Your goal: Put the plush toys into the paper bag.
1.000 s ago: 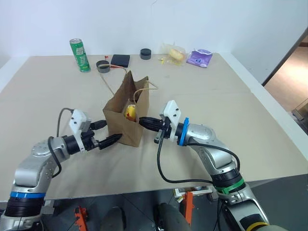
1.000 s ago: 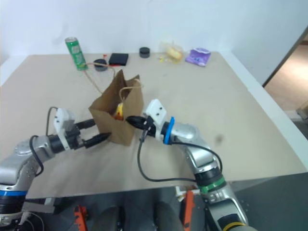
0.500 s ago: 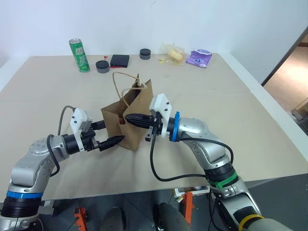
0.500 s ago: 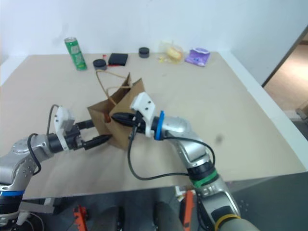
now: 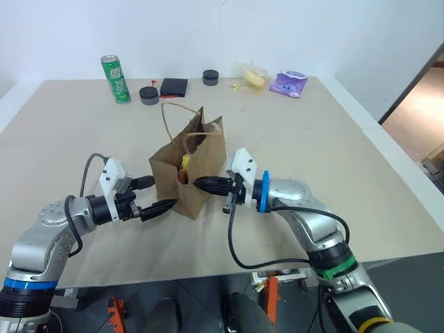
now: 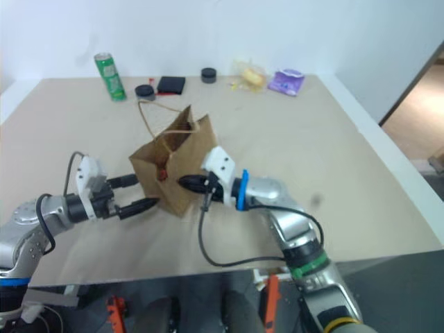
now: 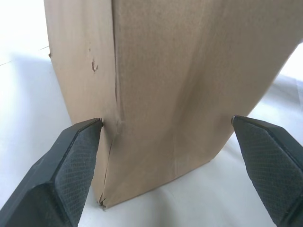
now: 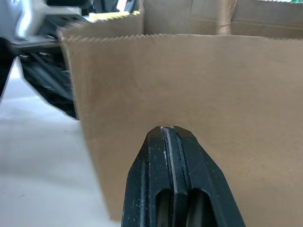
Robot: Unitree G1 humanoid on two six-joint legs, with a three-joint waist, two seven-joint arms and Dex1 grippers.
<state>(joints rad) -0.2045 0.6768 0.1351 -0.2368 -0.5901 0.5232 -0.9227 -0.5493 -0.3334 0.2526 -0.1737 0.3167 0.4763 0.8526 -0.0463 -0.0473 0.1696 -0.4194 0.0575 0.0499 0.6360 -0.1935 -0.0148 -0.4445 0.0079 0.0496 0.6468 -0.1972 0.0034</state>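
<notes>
Upright brown paper bag (image 5: 189,173), yellow plush (image 5: 184,164) seemingly inside

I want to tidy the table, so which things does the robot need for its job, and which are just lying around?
For the job:
- paper bag
- yellow plush toy peeking out of the bag

Just lying about, along the far edge:
- green can
- grey tape roll
- black box
- small dark lid
- clear packet
- purple pouch

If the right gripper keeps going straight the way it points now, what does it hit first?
Most likely the paper bag. The right gripper, its fingers shut, points at the bag's side wall from close by, with nothing between them; whether it already touches is unclear.
</notes>
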